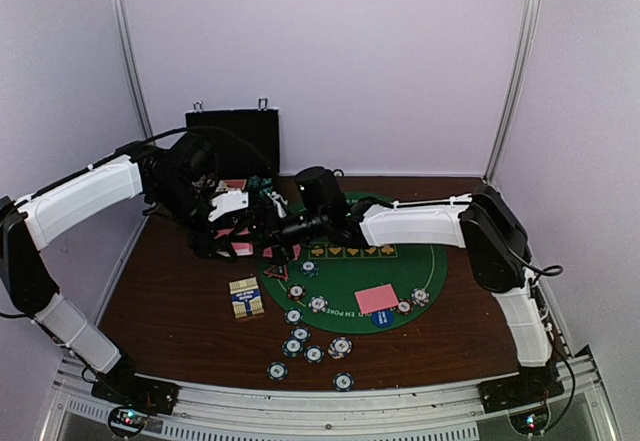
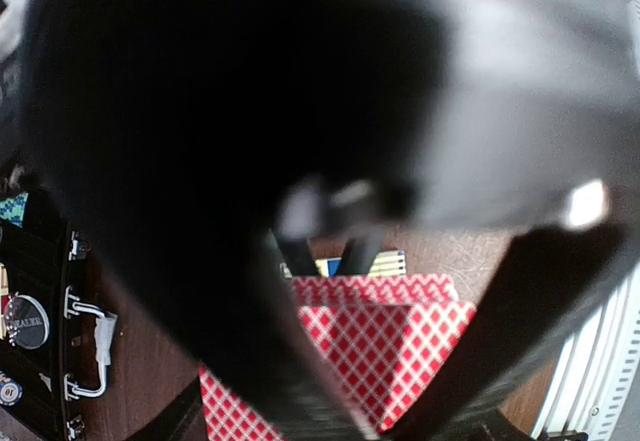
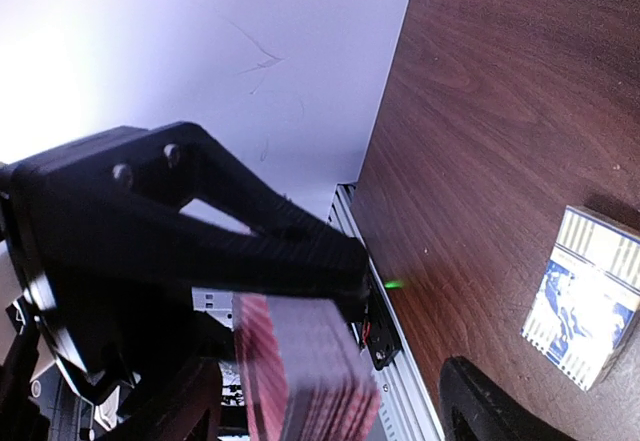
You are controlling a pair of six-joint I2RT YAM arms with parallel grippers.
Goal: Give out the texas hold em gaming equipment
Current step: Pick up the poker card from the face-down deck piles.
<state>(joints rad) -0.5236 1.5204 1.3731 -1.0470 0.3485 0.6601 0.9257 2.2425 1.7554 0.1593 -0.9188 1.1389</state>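
As both arms stretch inward, left end effector [image 1: 232, 245] is partly open, right end effector [image 1: 279, 228] spread around playing cards [image 3: 305, 381].

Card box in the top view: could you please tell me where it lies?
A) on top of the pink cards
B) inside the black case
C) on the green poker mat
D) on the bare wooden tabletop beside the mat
D: the card box lies flat on the brown tabletop, just left of the green poker mat. The right wrist view also shows bare wood around it.
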